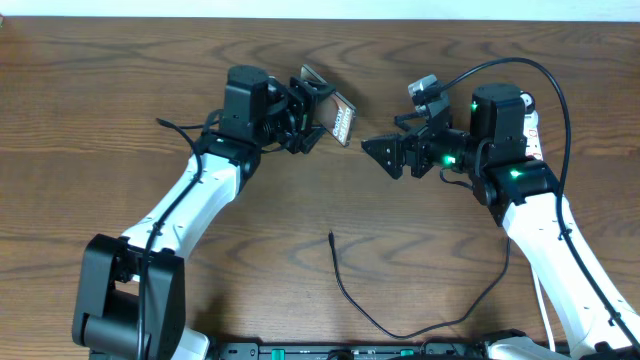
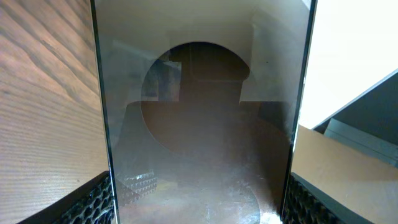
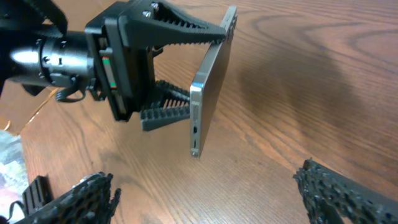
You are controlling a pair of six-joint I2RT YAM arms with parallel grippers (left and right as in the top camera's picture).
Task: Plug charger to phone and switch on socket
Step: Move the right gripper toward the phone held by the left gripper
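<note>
My left gripper [image 1: 312,110] is shut on the phone [image 1: 343,120] and holds it on edge above the table. In the left wrist view the phone's glossy dark face [image 2: 199,124] fills the space between the two pads [image 2: 93,199]. The right wrist view shows the phone's slim metal edge [image 3: 208,93] with its port end pointing down, clamped by the left fingers [image 3: 180,28]. My right gripper [image 1: 380,152] [image 3: 211,193] stands open and empty, facing the phone a short way to its right. The charger [image 1: 332,240] lies loose on the table with its tip toward the middle. The white socket [image 1: 536,128] is partly hidden behind the right arm.
The charger cable curves along the front of the table [image 1: 430,325] and rises toward the right arm. A thick black arm cable [image 1: 520,62] arcs over the right arm. Bare wooden table [image 1: 120,120] lies to the left.
</note>
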